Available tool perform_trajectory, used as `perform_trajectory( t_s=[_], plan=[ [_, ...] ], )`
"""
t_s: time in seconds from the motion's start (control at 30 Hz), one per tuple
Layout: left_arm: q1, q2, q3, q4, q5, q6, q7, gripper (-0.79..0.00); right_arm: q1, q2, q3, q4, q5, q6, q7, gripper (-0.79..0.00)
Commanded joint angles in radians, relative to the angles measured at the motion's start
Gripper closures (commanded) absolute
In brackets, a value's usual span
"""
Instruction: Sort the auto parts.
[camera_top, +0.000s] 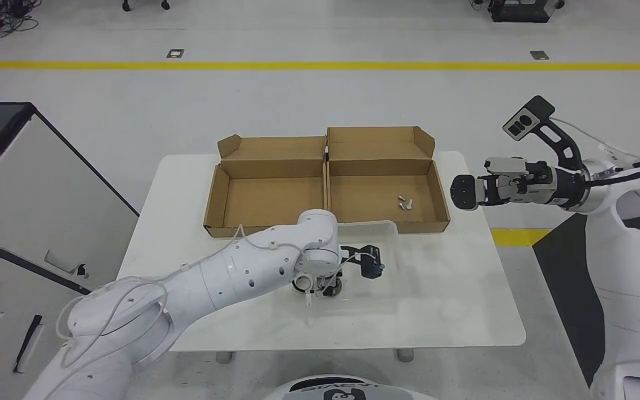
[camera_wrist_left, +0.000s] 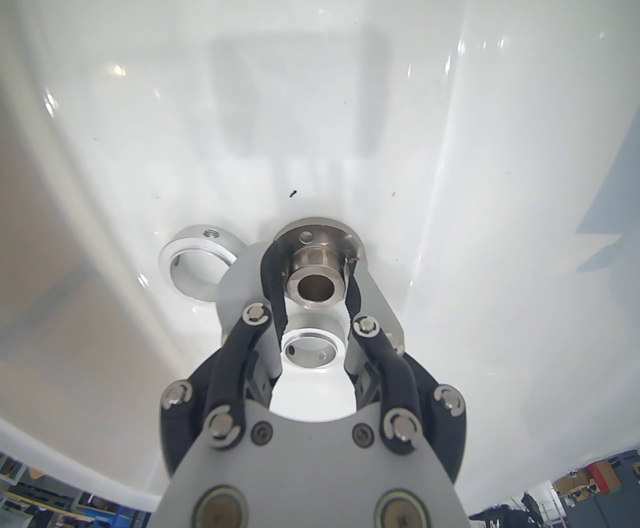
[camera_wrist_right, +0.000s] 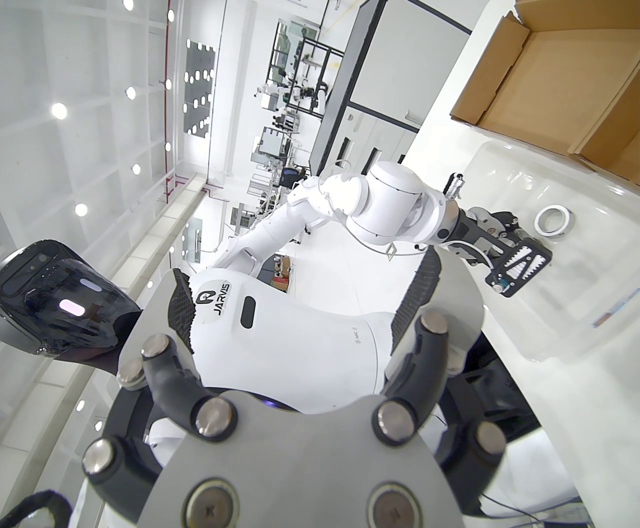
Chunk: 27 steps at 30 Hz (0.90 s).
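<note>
**Left gripper** (camera_wrist_left: 311, 265): pinched on the neck of a flanged steel bushing (camera_wrist_left: 316, 287), inside the clear plastic tray (camera_wrist_left: 500, 150) on the counter (camera_top: 460, 300). An aluminium collar ring (camera_wrist_left: 197, 260) is seen just beside the bushing, and a second collar ring (camera_wrist_left: 311, 350) under the fingers.

**Right gripper** (camera_wrist_right: 300, 300): spread and empty, off the counter's edge near the right-hand cardboard box (camera_top: 385, 180), in which small metal parts (camera_top: 405, 200) lie.

**Handling:** the bushing is judged rigid, dense and smooth. The neck is best gripped, with the flange guarding against slip.
</note>
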Motion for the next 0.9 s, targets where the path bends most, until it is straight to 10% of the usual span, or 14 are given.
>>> perform_trajectory(
  t_s=[0.0, 0.5, 0.87],
  plan=[
    [0.000, -0.003, 0.000, 0.007, 0.001, 0.000, 0.000, 0.000, 0.000, 0.000, 0.000, 0.000, 0.000, 0.000, 0.000, -0.785],
    [-0.026, 0.028, -0.064, -0.108, -0.022, 0.043, -0.043, 0.000, 0.000, 0.000, 0.000, 0.000, 0.000, 0.000, 0.000, -0.785],
    [-0.179, 0.085, -0.054, -0.282, -0.149, 0.104, -0.104, 0.000, 0.000, 0.000, 0.000, 0.000, 0.000, 0.000, 0.000, -0.785]
  ],
)
